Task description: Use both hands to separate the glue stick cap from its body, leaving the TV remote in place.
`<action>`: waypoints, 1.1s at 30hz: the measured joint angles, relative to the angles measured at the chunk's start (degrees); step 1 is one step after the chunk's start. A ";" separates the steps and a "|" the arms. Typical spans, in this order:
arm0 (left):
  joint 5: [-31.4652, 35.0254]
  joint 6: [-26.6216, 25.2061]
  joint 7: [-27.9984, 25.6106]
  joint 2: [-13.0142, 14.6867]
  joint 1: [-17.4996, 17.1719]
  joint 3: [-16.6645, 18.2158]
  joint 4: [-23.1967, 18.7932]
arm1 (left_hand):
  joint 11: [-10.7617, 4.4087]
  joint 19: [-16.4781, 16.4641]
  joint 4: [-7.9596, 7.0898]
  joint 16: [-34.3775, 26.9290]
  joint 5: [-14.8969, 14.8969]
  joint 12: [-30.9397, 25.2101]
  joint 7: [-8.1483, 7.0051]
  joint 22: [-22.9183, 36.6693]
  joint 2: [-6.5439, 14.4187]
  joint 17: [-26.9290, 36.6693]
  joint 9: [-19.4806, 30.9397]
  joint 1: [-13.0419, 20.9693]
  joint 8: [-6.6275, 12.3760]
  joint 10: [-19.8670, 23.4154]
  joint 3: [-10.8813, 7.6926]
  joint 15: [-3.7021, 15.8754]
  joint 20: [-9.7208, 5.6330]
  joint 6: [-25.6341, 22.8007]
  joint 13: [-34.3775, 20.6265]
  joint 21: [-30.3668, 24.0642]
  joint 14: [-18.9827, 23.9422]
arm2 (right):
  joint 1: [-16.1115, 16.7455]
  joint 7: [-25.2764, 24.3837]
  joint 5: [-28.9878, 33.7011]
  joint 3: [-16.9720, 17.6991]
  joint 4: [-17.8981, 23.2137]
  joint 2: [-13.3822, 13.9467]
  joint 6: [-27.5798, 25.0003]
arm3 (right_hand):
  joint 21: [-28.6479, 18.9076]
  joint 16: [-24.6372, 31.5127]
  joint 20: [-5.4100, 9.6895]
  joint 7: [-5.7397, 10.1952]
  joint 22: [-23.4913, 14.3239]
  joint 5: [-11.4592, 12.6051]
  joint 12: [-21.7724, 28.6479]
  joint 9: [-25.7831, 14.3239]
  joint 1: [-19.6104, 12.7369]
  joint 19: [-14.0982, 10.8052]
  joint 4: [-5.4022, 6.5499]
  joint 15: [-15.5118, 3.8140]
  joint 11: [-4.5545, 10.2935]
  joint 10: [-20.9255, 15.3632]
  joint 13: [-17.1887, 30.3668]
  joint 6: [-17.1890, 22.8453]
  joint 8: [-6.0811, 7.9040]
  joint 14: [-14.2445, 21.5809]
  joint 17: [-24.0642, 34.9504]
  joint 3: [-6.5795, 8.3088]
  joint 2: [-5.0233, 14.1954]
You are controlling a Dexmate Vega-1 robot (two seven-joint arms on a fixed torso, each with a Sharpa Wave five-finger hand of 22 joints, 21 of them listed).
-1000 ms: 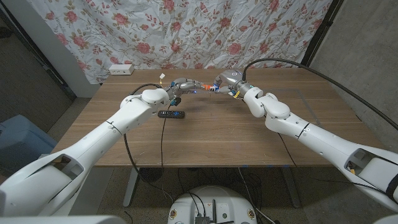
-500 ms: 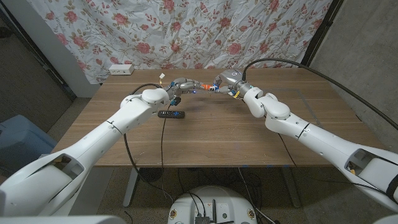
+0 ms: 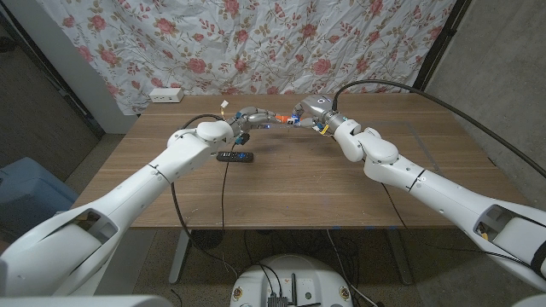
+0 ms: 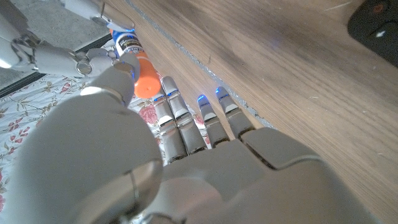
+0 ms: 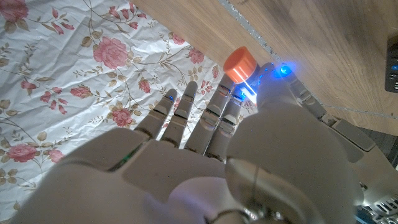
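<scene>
At the far middle of the table my two hands meet, the glue stick [image 3: 280, 120] in the air between them. My left hand [image 3: 252, 116] is closing on its orange cap [image 4: 144, 78], while my right hand [image 3: 309, 112] grips the blue-and-white labelled body [image 4: 127, 40]. In the left wrist view the cap sits against the body with no gap showing. In the right wrist view the orange cap [image 5: 239, 62] pokes out past the fingers of my right hand [image 5: 249, 162]. The black TV remote [image 3: 235, 156] lies on the table, nearer to me than my left hand and apart from both hands.
A white power strip [image 3: 165, 95] sits at the table's far left corner. The flowered curtain [image 3: 281, 43] hangs just behind the far edge. A thick black cable [image 3: 384, 85] arcs over the right side. Bare wood [image 3: 299, 188] spreads in front of the hands.
</scene>
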State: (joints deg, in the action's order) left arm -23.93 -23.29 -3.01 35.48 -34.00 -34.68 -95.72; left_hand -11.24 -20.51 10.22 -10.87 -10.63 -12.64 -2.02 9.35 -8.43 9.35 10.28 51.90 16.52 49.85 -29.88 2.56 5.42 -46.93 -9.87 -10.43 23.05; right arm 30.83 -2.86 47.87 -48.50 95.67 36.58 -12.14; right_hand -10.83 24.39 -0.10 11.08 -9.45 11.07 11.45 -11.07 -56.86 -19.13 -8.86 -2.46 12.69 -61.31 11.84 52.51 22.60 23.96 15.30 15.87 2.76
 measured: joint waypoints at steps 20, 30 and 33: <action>0.78 -0.84 -1.20 -0.66 0.38 -0.23 0.19 | 0.81 -2.45 -0.47 0.00 0.00 0.00 0.43 0.00 2.18 0.00 -0.04 2.18 -0.47 5.12 0.94 0.20 -1.24 -5.46 -0.01 -0.33 3.27 | -0.15 -0.02 0.00 -0.01 -0.42 -0.27 0.13 | 0.00 0.00 0.00 0.01 0.00 -0.04 0.00 0.00 0.02 0.00 -0.16 0.00 0.00 0.00 -0.01 -0.01 -0.12 0.00 -0.15 -0.30 -0.01; 1.18 -1.22 -1.29 -0.74 0.78 -0.49 0.17 | 0.98 -2.78 -0.69 0.00 0.01 0.00 -0.12 0.00 3.17 0.00 -0.04 3.18 -1.05 7.39 1.19 0.19 -1.56 -7.87 -0.15 -0.33 4.32 | -0.37 0.15 0.00 -0.24 -0.82 -0.39 0.27 | 0.00 0.00 0.00 0.01 0.00 -0.05 -0.01 0.00 0.00 0.00 -0.16 0.00 0.00 0.01 0.03 -0.01 -0.30 0.00 -0.15 -0.30 0.00; 1.29 -1.33 -1.12 -0.77 0.95 -0.65 0.27 | 0.91 -3.06 -0.63 0.00 0.01 0.00 -0.62 0.00 3.39 0.00 -0.04 3.41 -1.12 8.30 1.27 0.17 -1.84 -8.37 -0.15 -0.33 4.54 | -0.40 0.21 0.00 -0.32 -0.92 -0.42 0.23 | 0.00 0.00 0.00 -0.13 0.00 -0.08 -0.01 0.00 -0.16 0.00 -0.16 0.00 0.00 0.01 0.03 0.13 -0.18 0.00 -0.14 -0.30 0.15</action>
State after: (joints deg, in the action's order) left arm -22.64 -24.62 -4.13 34.71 -33.05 -35.33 -95.45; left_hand -10.33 -23.57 9.59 -10.87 -10.62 -12.64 -2.65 9.35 -5.03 9.35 10.25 55.31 15.40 58.16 -28.61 2.73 3.58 -55.30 -10.02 -10.76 27.59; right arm 30.43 -2.66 47.87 -48.83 94.74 36.16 -11.91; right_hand -10.83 24.39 -0.10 10.94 -9.45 11.00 11.44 -11.07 -57.02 -19.13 -9.02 -2.46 12.68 -61.30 11.88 52.64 22.42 23.96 15.16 15.57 2.91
